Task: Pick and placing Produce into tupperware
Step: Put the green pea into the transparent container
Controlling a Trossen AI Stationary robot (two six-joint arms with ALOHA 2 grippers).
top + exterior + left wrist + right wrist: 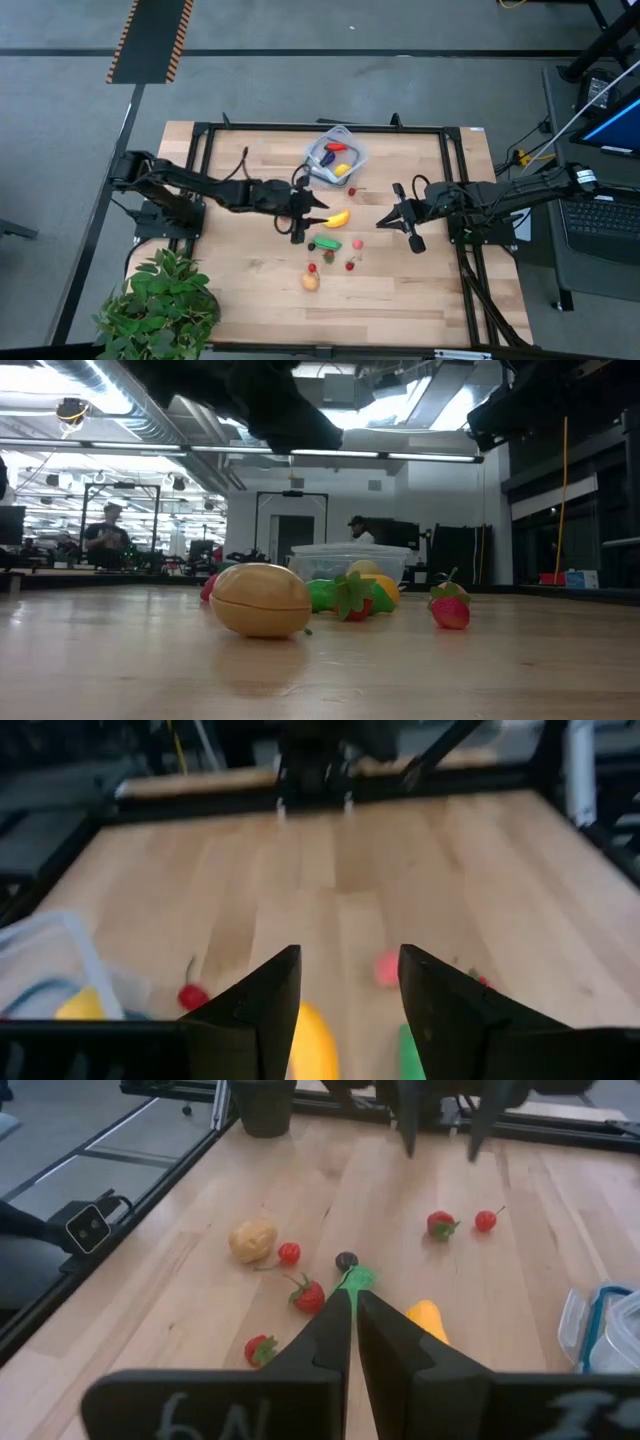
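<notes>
Left gripper (303, 213) open, empty, just beside the yellow banana (338, 219) mid-table. Right gripper (398, 220) shut, holding nothing, right of the loose produce. Tupperware (352, 158) behind them holds a few pieces, probably lemon and pepper.

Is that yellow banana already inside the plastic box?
No, the banana lies on the bare wooden table, outside the tupperware, just beside the left pincer.

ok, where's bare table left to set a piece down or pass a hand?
Free: bare table between the far frame rail and the left arm, and the near right corner past the strawberries. Crowded: the middle, from the tupperware through banana and cucumber to the potato, with left gripper and right gripper flanking.
</notes>
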